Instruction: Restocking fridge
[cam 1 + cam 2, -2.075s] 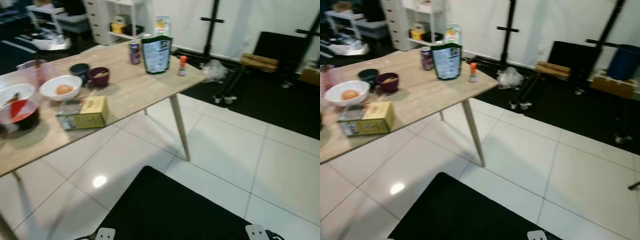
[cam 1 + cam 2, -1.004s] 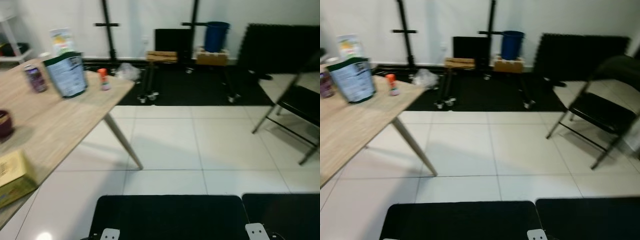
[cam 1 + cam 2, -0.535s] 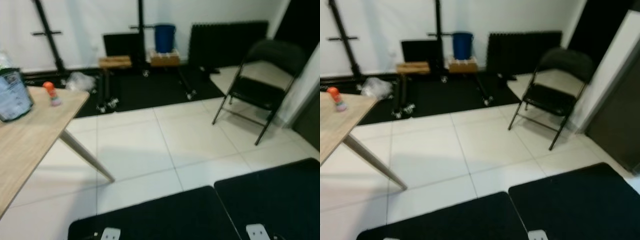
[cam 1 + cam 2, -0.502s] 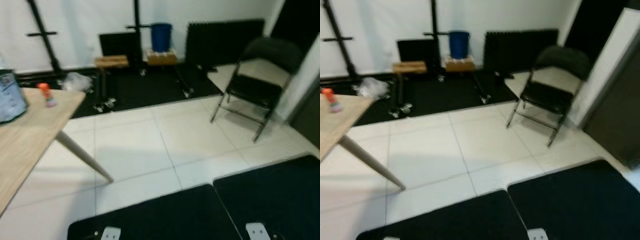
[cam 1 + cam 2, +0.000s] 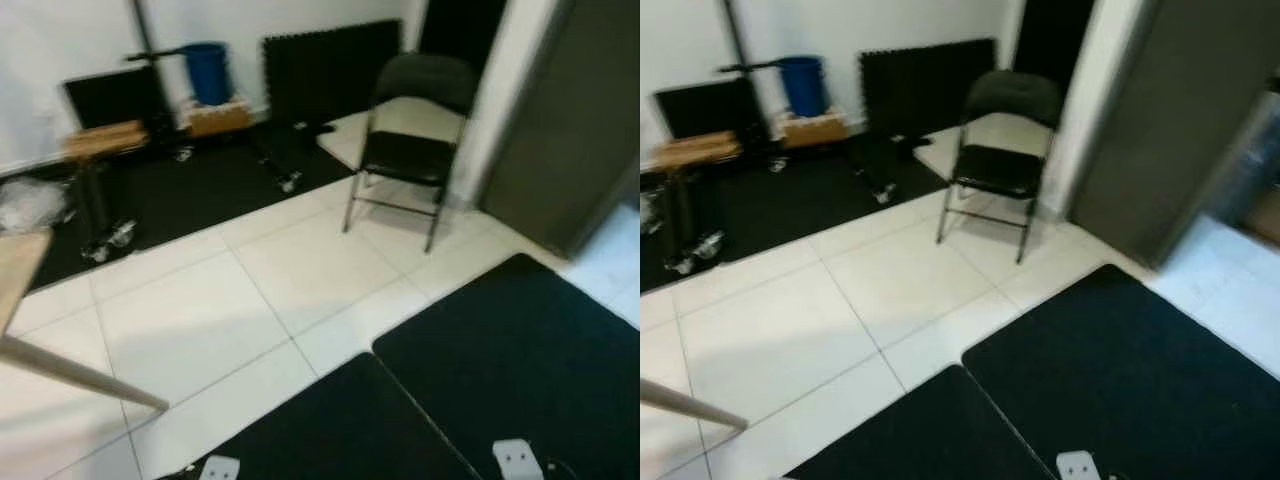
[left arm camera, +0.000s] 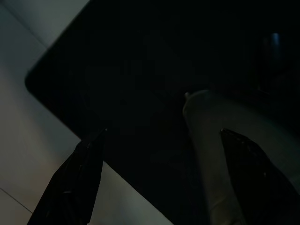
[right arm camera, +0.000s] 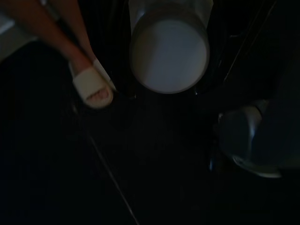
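My right gripper [image 7: 165, 96] hangs low over the dark mat, shut on a white round container [image 7: 168, 51] seen end-on in the right wrist view. In the dim left wrist view my left gripper [image 6: 163, 136] hangs over the black mat with its two black fingers [image 6: 82, 176] wide apart and a pale rounded object showing between them. A tall grey panel [image 5: 570, 110] rises at the right of the room; I cannot tell whether it is the fridge. The corner of the wooden table [image 5: 18, 265] and one leg [image 5: 80, 375] sit at the far left.
A black folding chair [image 5: 405, 140] stands on the white tiles ahead. Black floor mats [image 5: 500, 350] lie in front of me. A blue bin [image 5: 208, 72], boxes and dark stands line the back wall. A person's foot in a white slipper [image 7: 91, 89] is beside my right gripper.
The camera has swung to the right. The table with its goods has slid off to the left, and the folding chair and grey panel have come into view.
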Controlling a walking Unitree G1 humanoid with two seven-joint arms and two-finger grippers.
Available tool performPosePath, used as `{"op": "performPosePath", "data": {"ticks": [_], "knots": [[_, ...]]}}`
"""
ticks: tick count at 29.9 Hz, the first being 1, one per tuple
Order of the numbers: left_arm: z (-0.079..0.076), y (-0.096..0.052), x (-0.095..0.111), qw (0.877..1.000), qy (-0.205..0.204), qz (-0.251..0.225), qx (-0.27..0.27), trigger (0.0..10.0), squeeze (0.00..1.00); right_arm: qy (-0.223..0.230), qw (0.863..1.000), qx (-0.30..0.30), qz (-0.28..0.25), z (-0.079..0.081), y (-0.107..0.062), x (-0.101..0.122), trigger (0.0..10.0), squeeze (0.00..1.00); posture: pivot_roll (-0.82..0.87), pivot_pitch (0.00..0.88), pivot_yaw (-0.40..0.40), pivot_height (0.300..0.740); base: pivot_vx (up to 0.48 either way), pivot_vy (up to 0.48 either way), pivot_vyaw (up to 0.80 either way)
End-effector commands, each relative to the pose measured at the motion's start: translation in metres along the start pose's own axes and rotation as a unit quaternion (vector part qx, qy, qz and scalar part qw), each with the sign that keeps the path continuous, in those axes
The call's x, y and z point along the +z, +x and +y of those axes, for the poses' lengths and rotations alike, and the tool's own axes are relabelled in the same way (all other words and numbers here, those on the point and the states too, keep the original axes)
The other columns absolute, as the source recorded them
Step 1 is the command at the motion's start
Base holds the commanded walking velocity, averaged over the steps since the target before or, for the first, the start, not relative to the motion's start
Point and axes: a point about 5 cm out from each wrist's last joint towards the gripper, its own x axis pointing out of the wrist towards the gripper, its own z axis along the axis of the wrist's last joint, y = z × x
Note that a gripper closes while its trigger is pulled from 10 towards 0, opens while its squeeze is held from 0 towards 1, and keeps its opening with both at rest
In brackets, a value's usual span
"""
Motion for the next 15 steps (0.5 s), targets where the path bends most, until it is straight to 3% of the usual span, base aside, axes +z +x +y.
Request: {"op": "performPosePath", "data": {"ticks": [1, 15], "knots": [[-0.0049, 0.0007, -0.0002, 1.000, 0.005, 0.003, -0.006, 10.0, 0.00, 0.005, 1.000, -0.008, -0.001, -0.0053, -0.0004, 0.0004, 10.0, 0.00, -0.02, 0.000, -0.035, 0.740, 0.000, 0.000, -0.79], [-0.0086, 0.0009, -0.0019, 1.000, -0.007, 0.003, -0.009, 10.0, 0.00, 0.007, 1.000, -0.010, 0.001, -0.0061, -0.0006, -0.0012, 10.0, 0.00, -0.02, 0.000, -0.038, 0.740, 0.000, 0.000, -0.79]]}}
